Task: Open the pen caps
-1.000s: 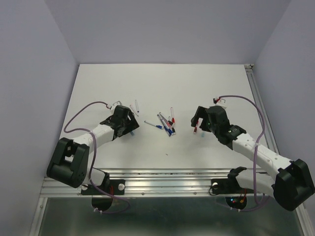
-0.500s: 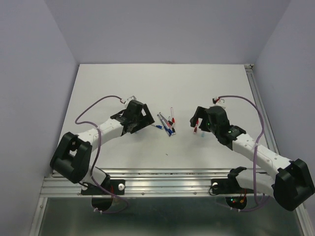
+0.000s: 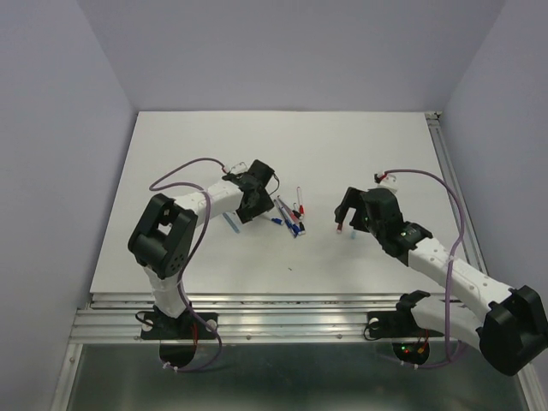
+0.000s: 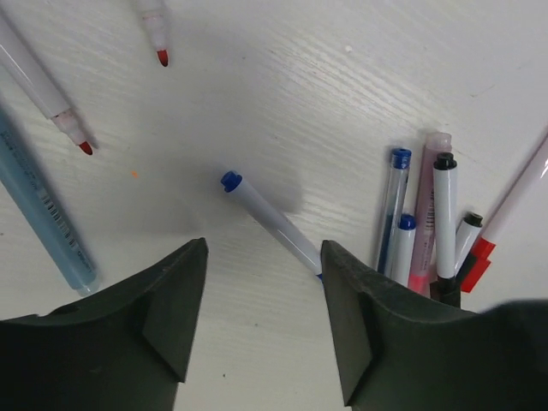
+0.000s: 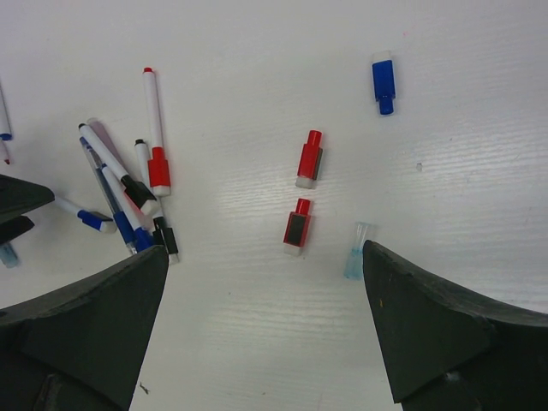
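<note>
Where left pincer (image 4: 265,250) gapes, pen (image 4: 274,224) lies diagonal, blue end (image 4: 229,181) upper-left.

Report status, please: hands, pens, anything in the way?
Left hand open, blue-ended pen just ahead, ungrasped. Right hand open above two loose red caps. Nothing blocks that pen.

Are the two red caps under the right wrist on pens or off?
Off. The upper red cap and the lower red cap lie alone on the table, no barrel attached.
</note>
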Robot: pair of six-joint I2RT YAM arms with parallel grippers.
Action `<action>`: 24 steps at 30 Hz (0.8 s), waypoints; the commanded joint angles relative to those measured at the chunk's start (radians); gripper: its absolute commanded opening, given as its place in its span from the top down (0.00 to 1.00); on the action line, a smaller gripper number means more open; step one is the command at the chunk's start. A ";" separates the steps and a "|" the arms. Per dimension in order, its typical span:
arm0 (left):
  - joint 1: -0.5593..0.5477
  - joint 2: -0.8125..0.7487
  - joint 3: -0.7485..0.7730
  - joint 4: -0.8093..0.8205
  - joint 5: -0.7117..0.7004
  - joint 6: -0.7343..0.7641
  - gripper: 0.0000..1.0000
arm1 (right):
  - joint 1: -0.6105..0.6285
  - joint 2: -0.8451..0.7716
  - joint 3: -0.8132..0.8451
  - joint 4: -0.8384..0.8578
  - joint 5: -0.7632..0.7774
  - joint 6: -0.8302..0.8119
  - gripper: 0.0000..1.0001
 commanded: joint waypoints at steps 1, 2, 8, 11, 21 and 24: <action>-0.015 0.037 0.062 -0.099 -0.048 -0.025 0.38 | -0.003 -0.028 -0.021 0.004 0.036 -0.007 0.00; -0.015 0.048 0.067 -0.102 -0.050 -0.026 0.39 | -0.003 -0.028 -0.021 0.006 0.036 -0.007 0.00; -0.018 0.105 0.091 -0.118 -0.062 -0.031 0.41 | -0.003 -0.029 -0.025 0.012 0.018 -0.002 0.00; -0.019 0.118 0.099 -0.125 -0.068 -0.026 0.49 | -0.003 -0.026 -0.025 0.013 0.018 -0.002 0.00; -0.021 0.123 0.078 -0.138 -0.107 -0.023 0.74 | -0.003 -0.029 -0.027 0.007 0.035 0.002 0.00; -0.019 0.112 0.058 -0.130 -0.107 -0.017 0.85 | -0.003 -0.028 -0.025 0.006 0.038 -0.002 0.00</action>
